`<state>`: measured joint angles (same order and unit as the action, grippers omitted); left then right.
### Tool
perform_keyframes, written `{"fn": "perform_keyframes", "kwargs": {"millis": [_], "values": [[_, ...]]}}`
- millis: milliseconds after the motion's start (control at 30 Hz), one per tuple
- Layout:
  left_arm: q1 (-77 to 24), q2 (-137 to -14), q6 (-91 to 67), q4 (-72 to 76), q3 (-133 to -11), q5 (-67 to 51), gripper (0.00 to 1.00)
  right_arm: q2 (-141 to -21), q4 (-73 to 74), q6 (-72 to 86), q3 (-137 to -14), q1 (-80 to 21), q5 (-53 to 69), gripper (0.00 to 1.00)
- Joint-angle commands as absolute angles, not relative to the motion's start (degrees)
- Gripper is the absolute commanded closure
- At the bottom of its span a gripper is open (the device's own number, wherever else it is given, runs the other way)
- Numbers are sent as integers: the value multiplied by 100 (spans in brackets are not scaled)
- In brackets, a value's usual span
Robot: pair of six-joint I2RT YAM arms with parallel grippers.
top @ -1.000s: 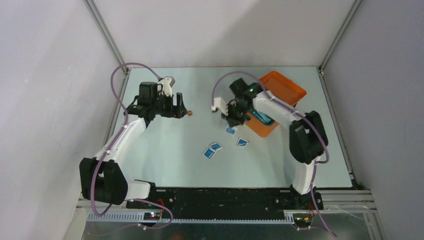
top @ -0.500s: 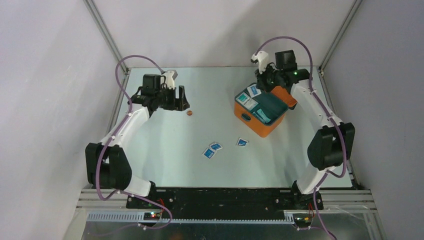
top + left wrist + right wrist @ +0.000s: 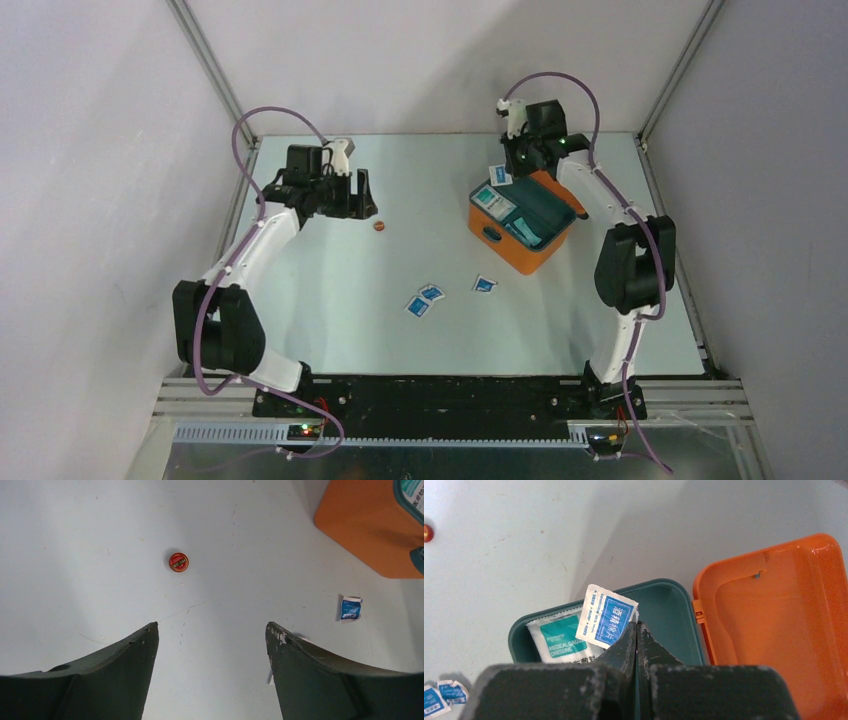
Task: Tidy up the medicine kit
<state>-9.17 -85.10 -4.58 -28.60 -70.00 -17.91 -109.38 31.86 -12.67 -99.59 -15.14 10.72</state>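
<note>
Jaws, right gripper point(image 3: 637, 625): pressed together, pinching one edge of a blue-white sachet point(image 3: 606, 616), which hangs tilted above the tray.
Jaws, left gripper point(image 3: 212, 627): spread wide, nothing between them.
Right arm pose: reaching far forward, elbow raised, wrist turned down over the kit's far left edge.
Left arm pose: extended toward the far left of the table point(image 3: 400, 260), gripper above the surface, touching nothing.
Medicine kit point(image 3: 510, 245): far right part of the table, orange lid point(image 3: 774, 630) swung open behind it, teal tray point(image 3: 664, 597) exposed.
Tray contents: teal-white packet point(image 3: 555, 640) lying flat; further packets visible from above, print unreadable.
Loose items: red round tin point(image 3: 178, 562) ahead of the left gripper; small blue sachets point(image 3: 432, 293) near the table centre.
</note>
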Motion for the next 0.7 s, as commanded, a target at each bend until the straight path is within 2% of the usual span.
{"fn": "perform_keyframes", "kwargs": {"millis": [0, 100, 200, 433, 567, 667], "values": [[-892, -8501, -403, -2878, -7264, -1669, 17, -11055, 2984, -753, -10297, -1466, 388, 100], [-889, -8475, -365, -2897, -7282, -1640, 17, -11034, 3030, -410, -10240, -1470, 120, 100], [-889, -8477, -362, -2908, -7294, -1557, 16, -10924, 3028, 374, -9898, -1523, -673, 100], [-893, -8486, -329, -2901, -7313, -1511, 16, -10844, 3119, 1130, -9699, -1532, -409, 100], [-924, -8507, -338, -2900, -7311, -1512, 16, -10957, 3086, 2180, -9787, -1392, -332, 100], [-948, -8502, -322, -2896, -7297, -1512, 16, -10999, 3064, 2277, -9931, -1343, -92, 85]]}}
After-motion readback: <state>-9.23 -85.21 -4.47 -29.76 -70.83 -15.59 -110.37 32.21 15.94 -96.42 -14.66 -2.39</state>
